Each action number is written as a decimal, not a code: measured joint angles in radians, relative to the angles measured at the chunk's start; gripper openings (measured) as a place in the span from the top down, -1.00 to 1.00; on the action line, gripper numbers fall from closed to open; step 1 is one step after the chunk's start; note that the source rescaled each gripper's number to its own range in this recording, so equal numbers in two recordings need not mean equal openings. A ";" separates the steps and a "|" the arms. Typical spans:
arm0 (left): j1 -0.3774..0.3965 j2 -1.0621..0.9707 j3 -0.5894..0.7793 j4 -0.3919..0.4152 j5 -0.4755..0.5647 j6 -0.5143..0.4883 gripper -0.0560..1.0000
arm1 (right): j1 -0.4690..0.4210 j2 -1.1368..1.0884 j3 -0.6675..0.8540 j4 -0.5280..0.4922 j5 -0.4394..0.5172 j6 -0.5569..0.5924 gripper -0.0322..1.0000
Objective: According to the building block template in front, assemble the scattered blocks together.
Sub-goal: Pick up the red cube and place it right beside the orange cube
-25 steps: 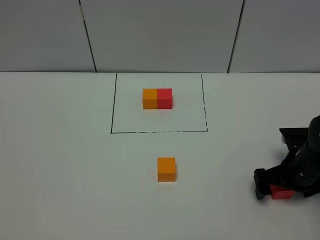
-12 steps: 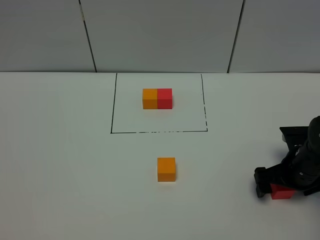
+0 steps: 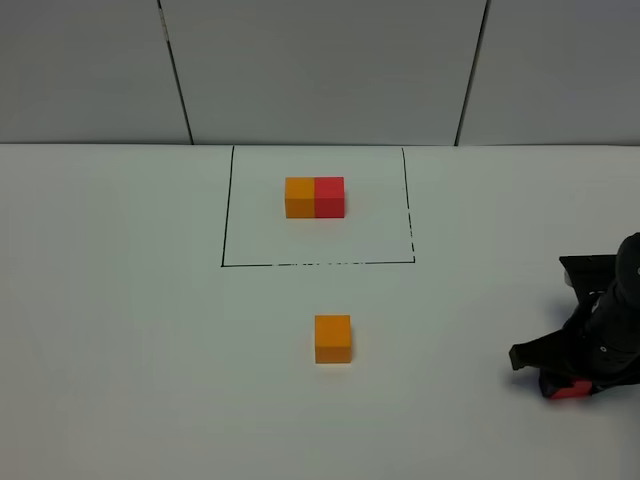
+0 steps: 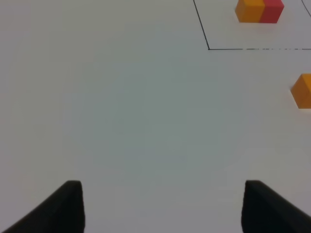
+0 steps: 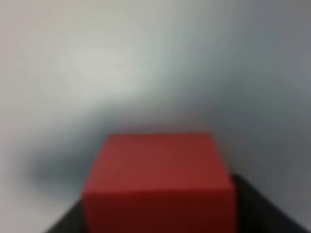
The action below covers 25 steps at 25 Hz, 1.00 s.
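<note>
The template, an orange block joined to a red block, lies inside the black-lined square; it also shows in the left wrist view. A loose orange block lies on the table in front of the square, and its edge shows in the left wrist view. A loose red block sits at the right, under my right gripper. In the right wrist view the red block fills the space between the dark fingers, which press its sides. My left gripper is open and empty over bare table.
The white table meets a grey panelled wall at the back. The right arm's black body stands by the right edge of the exterior view.
My right gripper has come down over the red block and its fingers have closed in on it, so less of the block shows. The orange block and the template have not moved.
</note>
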<state>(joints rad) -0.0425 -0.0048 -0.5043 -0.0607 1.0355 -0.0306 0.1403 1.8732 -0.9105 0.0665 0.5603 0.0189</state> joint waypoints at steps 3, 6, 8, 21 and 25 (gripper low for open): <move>0.000 0.000 0.000 0.000 0.000 0.000 -0.12 | 0.000 0.000 0.000 0.002 0.005 0.000 0.93; 0.000 0.000 0.000 0.000 0.000 0.000 -0.12 | 0.000 0.000 0.000 0.002 0.007 -0.003 0.93; 0.000 0.000 0.000 0.000 0.000 0.000 -0.12 | 0.000 0.000 0.000 0.002 0.008 -0.007 0.93; 0.000 0.000 0.000 0.000 0.000 -0.001 -0.12 | 0.018 -0.063 -0.169 -0.026 0.269 -0.425 0.93; 0.000 0.000 0.000 0.000 0.000 -0.001 -0.12 | 0.071 -0.064 -0.254 -0.033 0.352 -0.669 0.93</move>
<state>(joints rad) -0.0425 -0.0048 -0.5043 -0.0607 1.0355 -0.0316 0.2108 1.8092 -1.1641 0.0335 0.9127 -0.6497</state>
